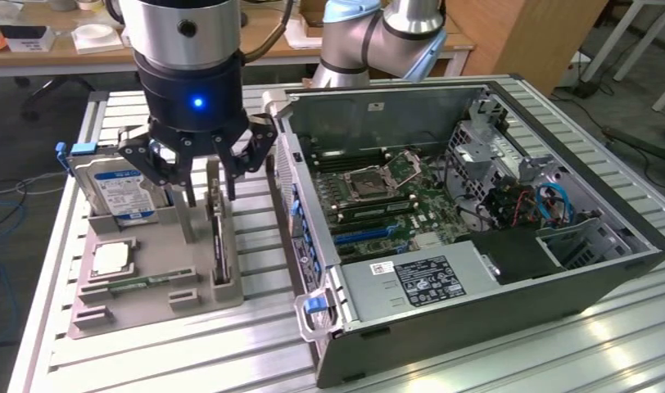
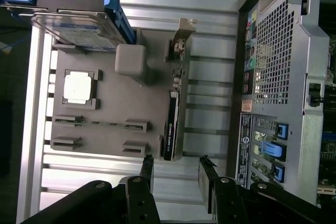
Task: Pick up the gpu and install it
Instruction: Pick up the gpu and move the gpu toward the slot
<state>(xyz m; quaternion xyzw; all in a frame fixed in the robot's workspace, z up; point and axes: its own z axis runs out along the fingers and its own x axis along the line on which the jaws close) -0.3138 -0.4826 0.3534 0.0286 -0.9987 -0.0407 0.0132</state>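
My pincer (image 1: 210,196), black and two-fingered, stands partly open and holds nothing. It hangs just above the gpu (image 1: 218,239), a thin dark circuit card with a silver metal bracket at its far end. In the wrist view the two fingertips (image 2: 148,160) sit either side of the card's line, and I cannot tell whether they touch it.

The gpu (image 2: 170,129) stands on edge in a slot of the grey moulded holder (image 1: 158,282), along the holder's edge on the exterior view's right. That edge is just beside the open black computer case (image 1: 475,205).

At the holder's far end on the exterior view's left, a thick silver hard drive with a blue-white label (image 1: 119,192) stands upright. Nearer lies a square silver processor chip (image 1: 110,258), and nearer still a small green memory stick (image 1: 136,285). Holder and case rest on the ribbed aluminium tabletop (image 1: 201,348).
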